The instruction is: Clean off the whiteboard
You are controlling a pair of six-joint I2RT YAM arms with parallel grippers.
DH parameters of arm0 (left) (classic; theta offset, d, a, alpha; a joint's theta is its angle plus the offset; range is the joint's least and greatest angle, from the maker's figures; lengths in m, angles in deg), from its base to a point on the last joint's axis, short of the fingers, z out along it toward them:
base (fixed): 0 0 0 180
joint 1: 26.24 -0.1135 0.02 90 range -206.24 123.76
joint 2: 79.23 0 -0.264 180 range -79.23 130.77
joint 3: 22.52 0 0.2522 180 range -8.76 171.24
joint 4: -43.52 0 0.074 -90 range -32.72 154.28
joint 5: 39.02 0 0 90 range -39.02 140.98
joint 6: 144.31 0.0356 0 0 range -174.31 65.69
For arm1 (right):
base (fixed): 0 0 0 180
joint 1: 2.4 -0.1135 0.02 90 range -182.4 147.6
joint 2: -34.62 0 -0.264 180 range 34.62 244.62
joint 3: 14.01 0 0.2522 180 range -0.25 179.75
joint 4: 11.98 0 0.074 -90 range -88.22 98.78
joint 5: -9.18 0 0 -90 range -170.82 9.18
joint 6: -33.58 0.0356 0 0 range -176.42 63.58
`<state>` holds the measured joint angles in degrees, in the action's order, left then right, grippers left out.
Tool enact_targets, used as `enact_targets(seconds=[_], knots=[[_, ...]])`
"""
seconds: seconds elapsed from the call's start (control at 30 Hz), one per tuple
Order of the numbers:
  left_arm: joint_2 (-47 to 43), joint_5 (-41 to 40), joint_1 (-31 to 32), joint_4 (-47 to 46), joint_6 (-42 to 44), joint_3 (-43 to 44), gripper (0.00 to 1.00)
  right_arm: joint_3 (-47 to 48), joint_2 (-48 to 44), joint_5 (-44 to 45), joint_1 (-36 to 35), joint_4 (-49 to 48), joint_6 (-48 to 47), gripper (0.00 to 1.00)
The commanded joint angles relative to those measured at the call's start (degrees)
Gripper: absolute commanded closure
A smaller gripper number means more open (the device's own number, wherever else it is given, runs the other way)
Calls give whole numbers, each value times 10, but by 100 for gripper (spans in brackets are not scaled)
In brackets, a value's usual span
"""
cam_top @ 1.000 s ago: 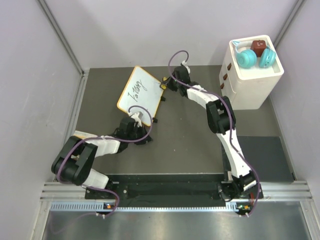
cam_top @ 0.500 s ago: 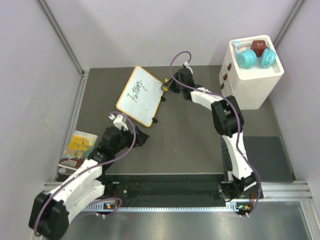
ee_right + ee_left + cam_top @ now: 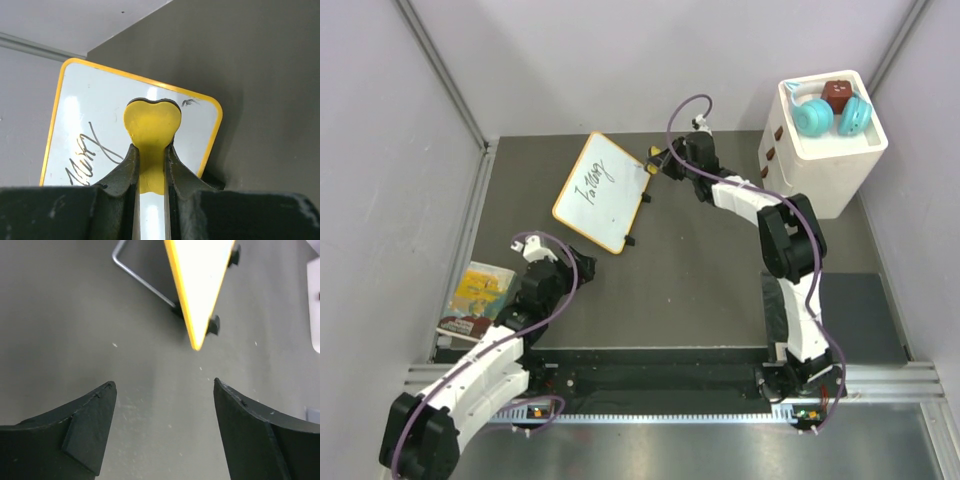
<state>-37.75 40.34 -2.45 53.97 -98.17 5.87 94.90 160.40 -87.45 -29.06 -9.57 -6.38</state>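
— White with a thin yellow-orange frame: where does the small rectangular whiteboard (image 3: 601, 193) sit?

— On the dark grey table (image 3: 690, 260), at about 11 o'clock from its middle in the top view. It is propped at a tilt on small black feet (image 3: 213, 325), its long axis running from 7 to 1 o'clock, with a bent wire stand (image 3: 142, 282) behind it. Black handwriting (image 3: 592, 183) crosses its face.

— What is at its edge?

— The right tool (image 3: 658, 162), at the board's 2 o'clock corner. Its jaws are pinched tight on a small yellow bone-shaped piece (image 3: 151, 125), whose rounded end lies over the board's corner in the right wrist view. Whether it touches the surface I cannot tell.

— And the other arm?

— The left tool (image 3: 538, 258) is at 7 o'clock from the board, apart from it. Its jaws stand wide apart with nothing between them. The left wrist view shows only table surface there, and the board's near corner ahead at 12 o'clock.

— Further out?

— A thin yellow booklet (image 3: 478, 295) lies at 8 o'clock, near the left wall. A tall white box with small drawer knobs (image 3: 825, 165) stands at 2 o'clock. On its top rest two teal round things (image 3: 830, 117) and a brown cube (image 3: 837, 93). A black mat (image 3: 850, 310) lies at 4 o'clock.
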Motion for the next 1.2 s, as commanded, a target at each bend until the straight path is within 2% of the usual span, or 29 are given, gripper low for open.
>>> enact_targets(seconds=[0.0, 0.2, 0.73, 0.9, 1.07, 1.17], knots=[[19, -11, -22, -119, 3, -11, 20, -10, -48, -9, 6, -35, -21, 100], [77, 25, -30, -263, 42, -28, 32, -13, -45, -18, 6, -37, -22, 100], [307, 48, -42, -499, 32, 0, 38, -9, -30, -32, 7, -32, -40, 100], [373, 72, -44, -547, 27, 32, 41, -12, -31, -32, 6, -30, -46, 100], [413, 90, -44, -581, 19, 48, 47, -9, -25, -38, 6, -29, -45, 100], [432, 90, -44, -593, 18, 48, 58, -12, -23, -48, 6, -27, -45, 100]])
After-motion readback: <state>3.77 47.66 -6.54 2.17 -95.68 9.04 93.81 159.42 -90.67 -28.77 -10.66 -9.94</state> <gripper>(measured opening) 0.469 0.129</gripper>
